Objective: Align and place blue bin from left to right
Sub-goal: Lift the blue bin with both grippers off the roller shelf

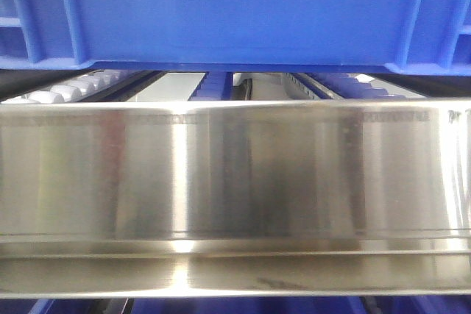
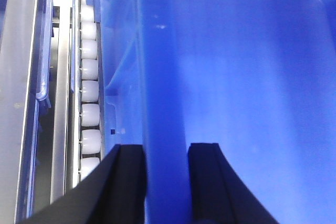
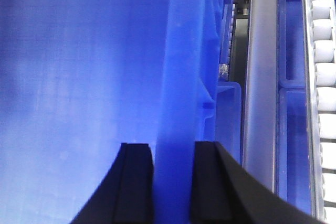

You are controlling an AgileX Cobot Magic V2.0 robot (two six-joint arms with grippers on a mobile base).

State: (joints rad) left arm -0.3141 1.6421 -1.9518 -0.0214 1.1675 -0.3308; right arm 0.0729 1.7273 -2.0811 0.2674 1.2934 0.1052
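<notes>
The blue bin (image 1: 235, 12) fills the top of the front view, held above a shiny steel rail. In the left wrist view my left gripper (image 2: 166, 153) is shut on the blue bin's left wall (image 2: 163, 77), one black finger outside and one inside. The right wrist view shows my right gripper (image 3: 173, 150) shut on the bin's right wall (image 3: 181, 66) in the same way. The bin's inside (image 3: 79, 87) looks bare where it shows.
A wide steel rail (image 1: 235, 182) crosses the front view below the bin. Tracks of white rollers (image 2: 89, 93) (image 3: 323, 51) run along both sides of the bin. Another blue bin (image 3: 291, 129) sits lower down, right of a steel bar (image 3: 260, 77).
</notes>
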